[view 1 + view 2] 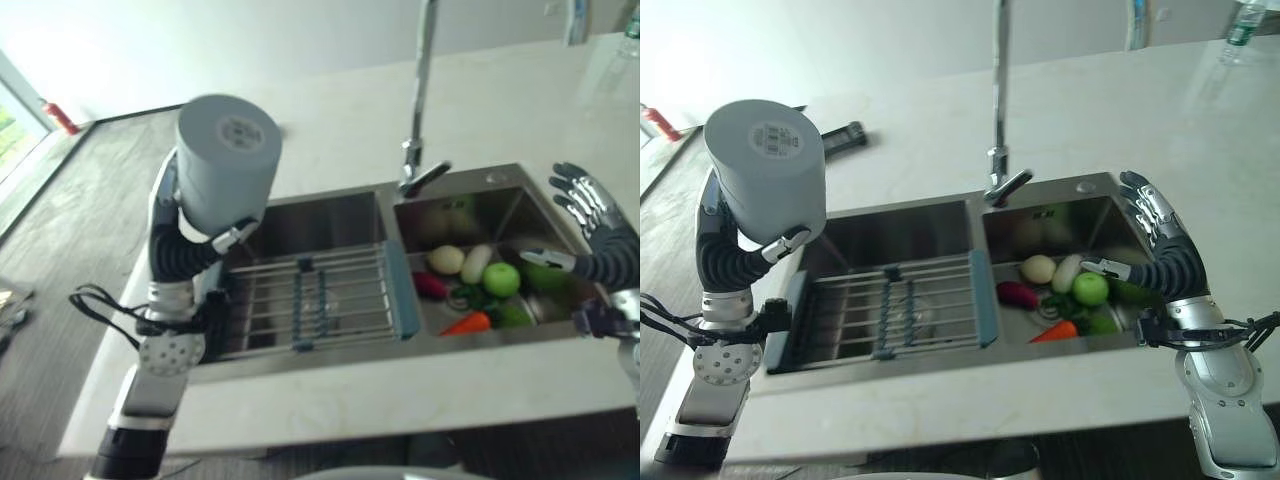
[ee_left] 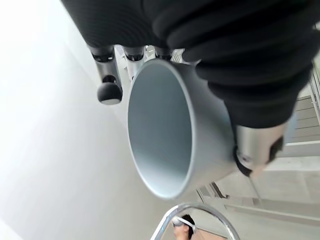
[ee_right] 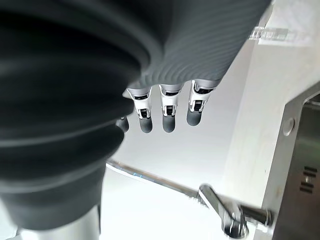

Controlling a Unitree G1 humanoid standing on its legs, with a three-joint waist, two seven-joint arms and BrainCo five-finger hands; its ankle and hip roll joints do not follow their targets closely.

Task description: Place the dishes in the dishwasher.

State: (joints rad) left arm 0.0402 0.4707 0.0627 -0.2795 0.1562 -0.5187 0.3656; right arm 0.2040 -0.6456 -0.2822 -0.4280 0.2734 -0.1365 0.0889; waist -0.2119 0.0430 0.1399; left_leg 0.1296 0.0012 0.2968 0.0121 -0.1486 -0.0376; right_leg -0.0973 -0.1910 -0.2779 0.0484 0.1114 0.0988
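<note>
A large grey cup is held up in the air bottom-up, above the left end of the steel sink. My left hand is shut on it from below, and the left wrist view looks into the cup's hollow mouth, with the thumb pressed on its outer wall. A wire drying rack with a blue-grey edge lies across the left basin under the cup. Over the sink's right rim my right hand hovers open and holds nothing, its fingers straight.
The right basin holds vegetables and fruit: a green apple, a carrot and some pale ones. A tall tap rises behind the divider. A dark object lies on the pale counter at the back left, a bottle far right.
</note>
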